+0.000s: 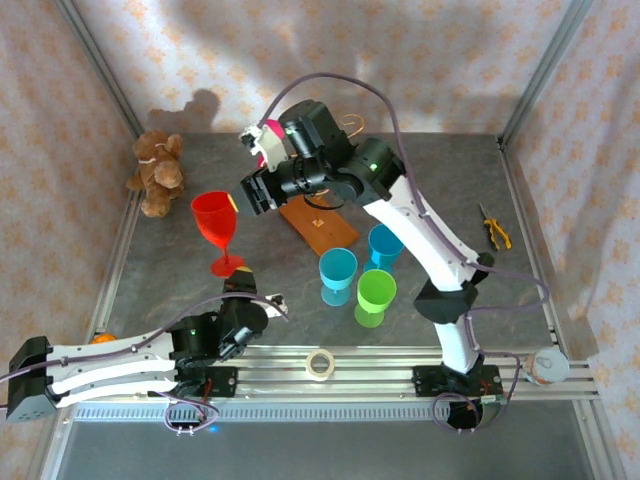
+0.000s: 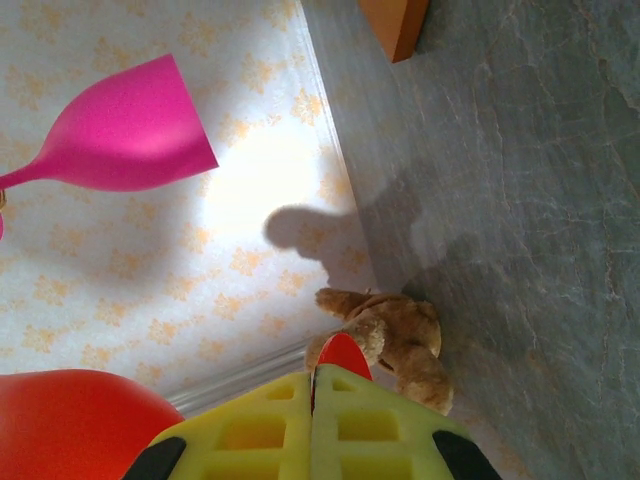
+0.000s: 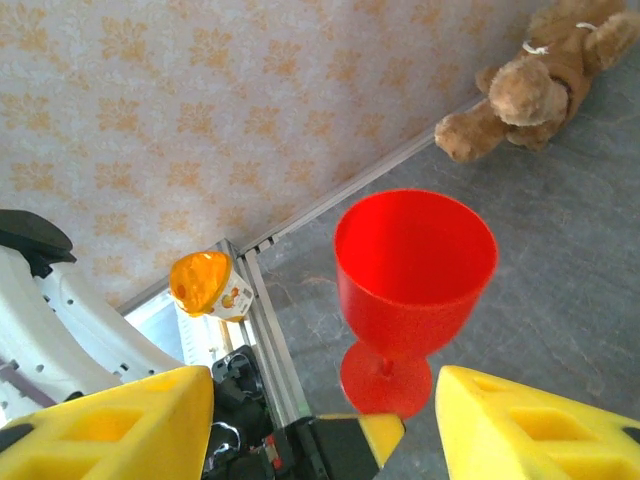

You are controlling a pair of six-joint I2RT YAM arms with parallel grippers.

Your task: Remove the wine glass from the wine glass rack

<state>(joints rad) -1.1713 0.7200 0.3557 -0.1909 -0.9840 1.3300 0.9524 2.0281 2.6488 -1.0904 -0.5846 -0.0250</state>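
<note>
My right hand point(image 3: 325, 415) stands open, its jaws well apart and empty. The red wine glass point(image 3: 412, 265) is held upright above the table point(image 3: 560, 250) just beyond them. My left hand point(image 2: 312, 385) is closed, pinching the rim of that glass's foot. A pink wine glass point(image 2: 120, 130) is up at the wine glass rack point(image 1: 320, 228), whose wooden base rests mid-table.

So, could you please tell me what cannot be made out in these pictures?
- Wine glass rack: top external, its wire arms lie behind the right arm.
- Pink wine glass: left wrist, stem cut by the left edge.
- Red wine glass: left wrist, the shut left gripper hides most of its foot; grip unclear.
</note>
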